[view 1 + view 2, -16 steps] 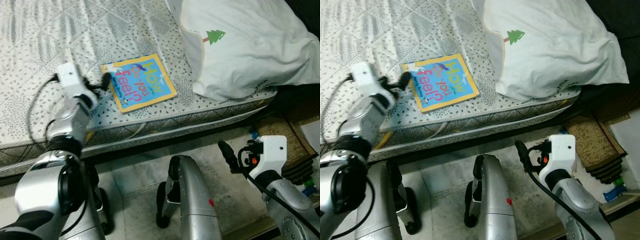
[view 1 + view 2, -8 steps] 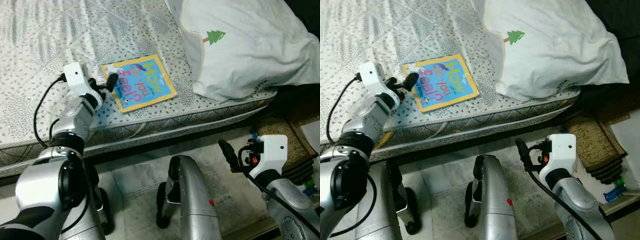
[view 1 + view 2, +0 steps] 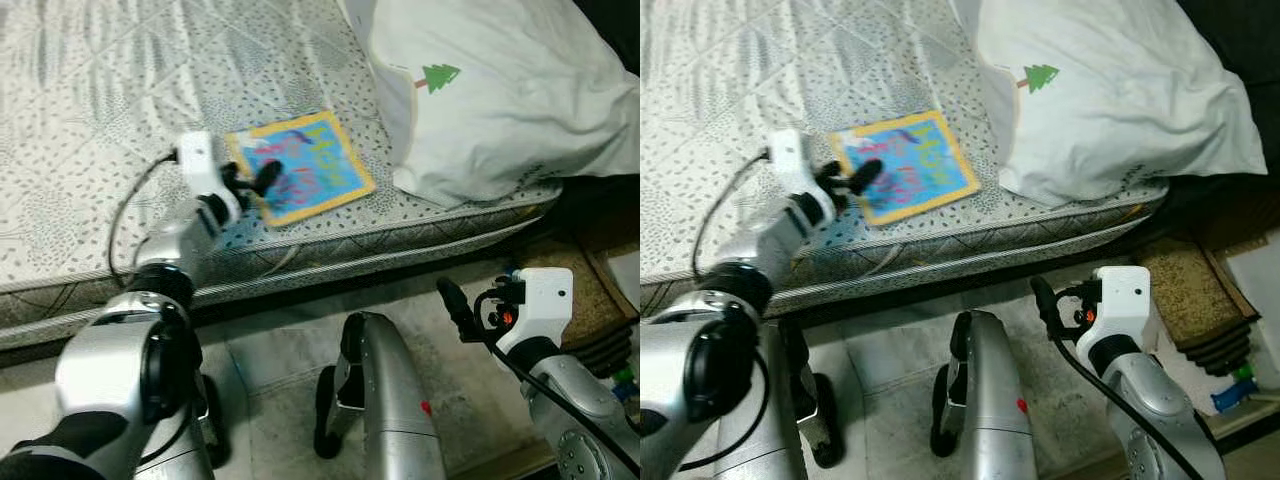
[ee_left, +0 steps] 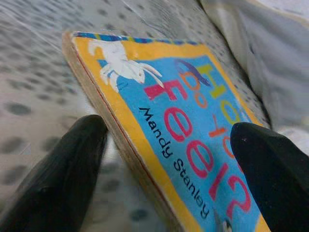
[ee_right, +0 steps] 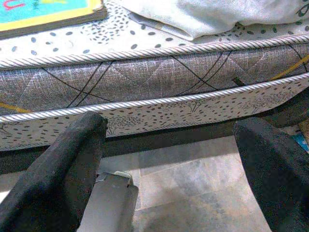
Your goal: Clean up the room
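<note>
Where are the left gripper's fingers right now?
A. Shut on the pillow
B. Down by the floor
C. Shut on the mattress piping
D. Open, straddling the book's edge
D: the left gripper is open, one finger on the mattress side, the other over the book cover.

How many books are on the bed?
1. The book lies flat on the mattress near its edge, beside the pillow, with the left gripper at its corner. Others may be hidden.

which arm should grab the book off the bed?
Left. The left gripper is already at the book, open fingers straddling its edge in the left wrist view. The right gripper hangs low over the floor, below the mattress.
</note>
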Motion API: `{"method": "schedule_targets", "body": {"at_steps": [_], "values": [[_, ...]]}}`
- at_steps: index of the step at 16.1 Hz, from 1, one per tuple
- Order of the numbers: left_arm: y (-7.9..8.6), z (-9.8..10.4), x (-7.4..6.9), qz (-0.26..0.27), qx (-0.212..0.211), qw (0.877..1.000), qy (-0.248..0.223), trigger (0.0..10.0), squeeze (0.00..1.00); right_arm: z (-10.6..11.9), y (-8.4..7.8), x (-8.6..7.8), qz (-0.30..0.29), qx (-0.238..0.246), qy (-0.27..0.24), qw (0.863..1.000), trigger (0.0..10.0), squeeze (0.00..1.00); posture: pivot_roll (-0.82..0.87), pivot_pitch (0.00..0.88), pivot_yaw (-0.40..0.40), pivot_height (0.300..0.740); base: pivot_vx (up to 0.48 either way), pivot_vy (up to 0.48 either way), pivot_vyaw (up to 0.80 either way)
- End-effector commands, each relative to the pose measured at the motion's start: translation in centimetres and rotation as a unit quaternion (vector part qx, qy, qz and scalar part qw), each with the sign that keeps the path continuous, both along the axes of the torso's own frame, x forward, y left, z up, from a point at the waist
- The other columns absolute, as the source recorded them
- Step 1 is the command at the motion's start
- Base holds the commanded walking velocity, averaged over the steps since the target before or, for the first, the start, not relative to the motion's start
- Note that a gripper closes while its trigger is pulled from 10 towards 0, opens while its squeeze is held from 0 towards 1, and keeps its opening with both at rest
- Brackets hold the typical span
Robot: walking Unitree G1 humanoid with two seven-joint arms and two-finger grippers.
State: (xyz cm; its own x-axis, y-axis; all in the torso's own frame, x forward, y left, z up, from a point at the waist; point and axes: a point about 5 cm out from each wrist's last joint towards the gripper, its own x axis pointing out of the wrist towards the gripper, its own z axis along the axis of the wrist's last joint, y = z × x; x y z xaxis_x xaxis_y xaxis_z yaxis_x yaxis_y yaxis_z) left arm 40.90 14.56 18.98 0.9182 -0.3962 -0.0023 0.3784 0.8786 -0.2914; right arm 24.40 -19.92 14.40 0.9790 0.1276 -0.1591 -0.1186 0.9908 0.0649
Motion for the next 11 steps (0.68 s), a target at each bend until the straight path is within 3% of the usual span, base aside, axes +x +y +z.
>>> {"method": "schedule_targets", "body": {"at_steps": [1, 4, 9, 11], "values": [[-1.4, -1.1, -0.3, -0.037, 0.010, 0.999, 0.025, 10.0, 0.00, -0.7, -0.7, -0.5, -0.013, -0.008, 0.016, 1.000, 10.0, 0.00, -0.28, 0.385, -0.171, 0.533, 0.000, 0.000, 0.00], [-1.6, -1.2, -0.4, -0.049, 0.018, 0.998, 0.024, 10.0, 0.00, -0.7, -0.6, -0.4, -0.013, -0.008, 0.015, 1.000, 10.0, 0.00, -0.27, 0.380, -0.169, 0.533, 0.000, 0.000, 0.00], [-0.3, -1.0, -0.2, -0.024, 0.030, 0.999, 0.022, 10.0, 0.00, -0.9, -0.6, -0.3, -0.013, -0.008, 0.015, 1.000, 10.0, 0.00, -0.26, 0.367, -0.164, 0.533, 0.000, 0.000, 0.00], [0.2, -1.2, -0.2, -0.005, -0.005, 0.999, 0.039, 10.0, 0.00, -0.9, -0.6, -0.2, -0.013, -0.008, 0.013, 1.000, 10.0, 0.00, -0.27, 0.366, -0.164, 0.533, 0.000, 0.000, 0.00]]}}
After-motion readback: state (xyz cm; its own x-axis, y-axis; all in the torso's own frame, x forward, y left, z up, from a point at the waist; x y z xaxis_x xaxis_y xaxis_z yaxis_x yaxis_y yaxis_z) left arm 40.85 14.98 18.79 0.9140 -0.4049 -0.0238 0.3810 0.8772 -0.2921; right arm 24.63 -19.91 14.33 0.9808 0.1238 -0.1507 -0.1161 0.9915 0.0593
